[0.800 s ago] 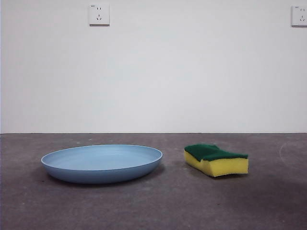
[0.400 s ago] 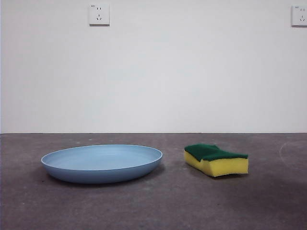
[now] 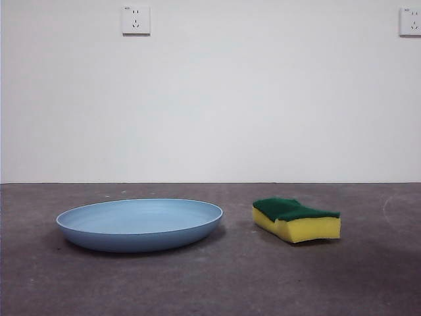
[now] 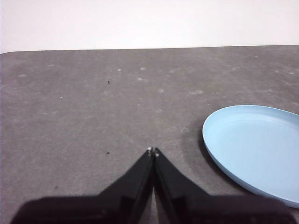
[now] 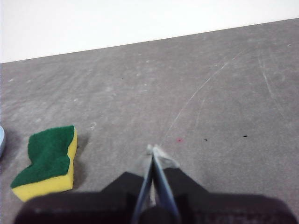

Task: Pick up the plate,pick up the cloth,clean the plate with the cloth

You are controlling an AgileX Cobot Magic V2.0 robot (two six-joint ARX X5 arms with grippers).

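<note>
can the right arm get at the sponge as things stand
Probably yes. The sponge lies alone on the table, green side up, apart from the plate, with nothing over it. The right end effector is shut and would have to open first.

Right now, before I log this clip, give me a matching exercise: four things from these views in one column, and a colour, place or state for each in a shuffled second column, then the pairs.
Things:
1. plate
2. sponge
3. left tool
4. right tool

Descriptions:
A. yellow foam with a dark green top, lying flat on the table
B. shut and empty, over bare table with the sponge off to one side
C. wide, shallow, light blue, nothing in it
D. shut and empty, over bare table with the blue rim close by

Pairs: 1-C, 2-A, 3-D, 4-B
</note>
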